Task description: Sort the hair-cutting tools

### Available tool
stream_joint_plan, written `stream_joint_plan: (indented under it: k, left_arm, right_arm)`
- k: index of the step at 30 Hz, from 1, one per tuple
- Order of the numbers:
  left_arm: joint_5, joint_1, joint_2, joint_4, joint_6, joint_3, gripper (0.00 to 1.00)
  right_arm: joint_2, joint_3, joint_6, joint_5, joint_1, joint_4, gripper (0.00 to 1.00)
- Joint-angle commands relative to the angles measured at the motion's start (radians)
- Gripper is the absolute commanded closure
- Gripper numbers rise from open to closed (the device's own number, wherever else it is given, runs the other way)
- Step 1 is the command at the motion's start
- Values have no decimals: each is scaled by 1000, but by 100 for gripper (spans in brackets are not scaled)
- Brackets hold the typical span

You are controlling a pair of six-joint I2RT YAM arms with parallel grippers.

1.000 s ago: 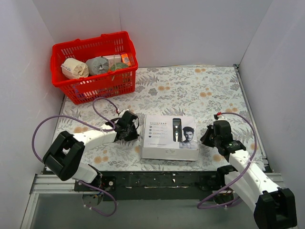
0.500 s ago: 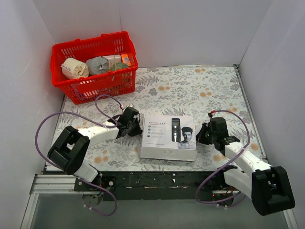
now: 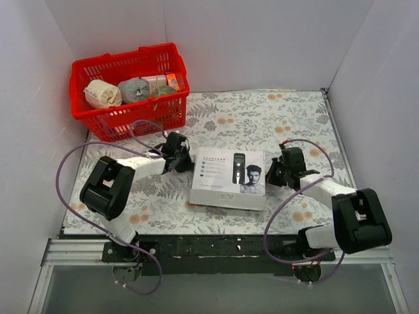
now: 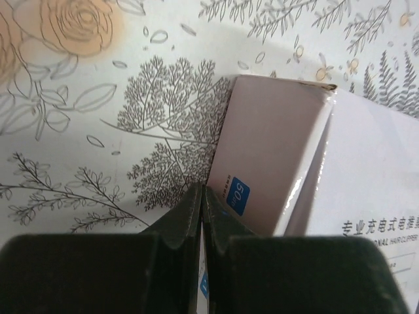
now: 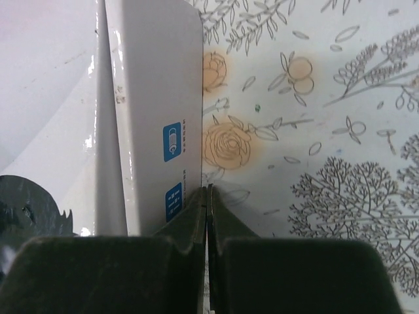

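The hair clipper, comb attachments and cord are hidden; only a closed white kit box (image 3: 229,178) with a printed clipper and a man's face lies on the floral mat. My left gripper (image 3: 181,157) is shut and empty, its tips against the box's left side wall (image 4: 262,163). My right gripper (image 3: 276,173) is shut and empty, its tips against the box's right side wall (image 5: 154,124). In the left wrist view the closed gripper (image 4: 202,196) meets the box's lower edge. In the right wrist view the closed gripper (image 5: 207,194) does the same.
A red basket (image 3: 131,88) with rolls and packets stands at the back left. White walls enclose the mat on three sides. Purple cables loop beside both arms. The black table rail runs along the near edge.
Both grippers have moved away from me along the box's sides, and the box has slid a little toward the back and turned slightly. Both grippers stayed shut.
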Motion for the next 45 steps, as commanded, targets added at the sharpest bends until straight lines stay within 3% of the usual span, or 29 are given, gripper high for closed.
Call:
stream_joint_plan:
  k: [1,11,21,29,34,45]
  left_arm:
    - [87,14,-12,46,0,70,100]
    - [106,43,28,38,-14,131,100]
    - [106,44,-10,38,-29,104,100]
    - [-38,44,-142,-147,-12,148,100]
    - [-106,43,-280,-215,-10,55,100]
    - [-16,35,-416,-189,-21,-99,100]
  right_arm:
    - [75,111,8,-98,14,154,99]
    - [253,267,-30,-140,20,201,99]
    - [341,376,-128,-150,18,118,99]
    - [201,372,-161,27,20,7,99]
    - [44,314,-177,133,20,-107,99]
    - [-158,169,-179,75,21,-162,99]
